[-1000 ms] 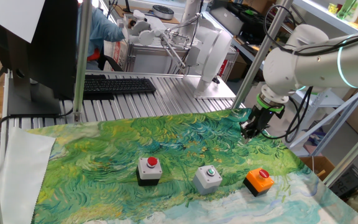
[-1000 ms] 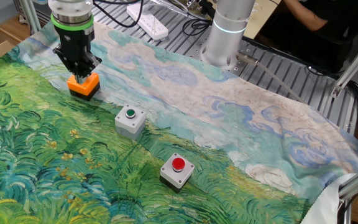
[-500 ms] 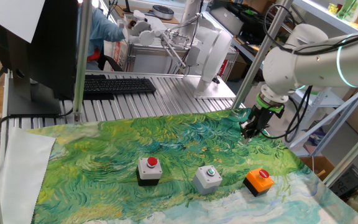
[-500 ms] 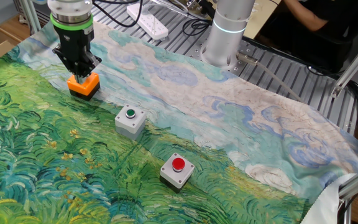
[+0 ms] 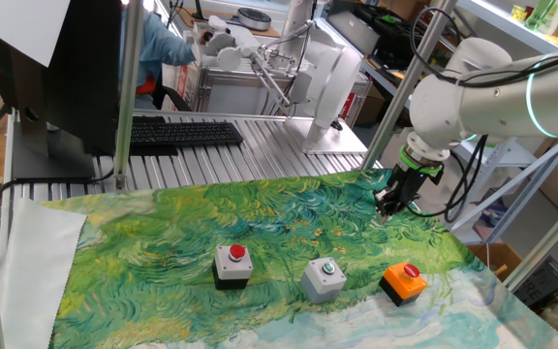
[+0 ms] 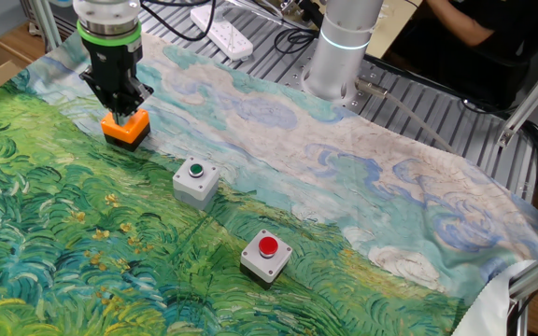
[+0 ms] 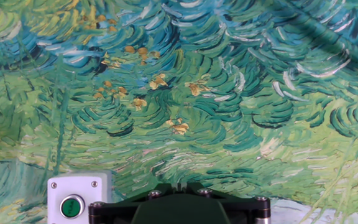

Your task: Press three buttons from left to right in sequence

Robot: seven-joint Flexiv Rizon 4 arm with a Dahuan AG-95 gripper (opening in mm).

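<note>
We have the claw hanging above the painted cloth near the right end of the row, and that is our first worry: the sequence has to start at the left, with the black-and-white box and its red button, and we are closest to the orange box, the last one in order. In the other fixed view the claw sits just over the orange box, and we cannot tell from it whether they touch. If we simply drop from here, we would hit the wrong button first and spoil the order. The grey box with the green button lies between the two, so a low sweep leftward could clip it or shove it along the cloth; the boxes look light and loose, and a sideways nudge would likely slide them rather than press them. The hand view shows only the grey box at the lower left, so we would be aiming at the first button without seeing it from the hand. The other fixed view shows our fingertips, and the claw is shut; we see nothing held in it. A wrinkle in the cloth on the bench could also tilt a box under an off-centre push.
</note>
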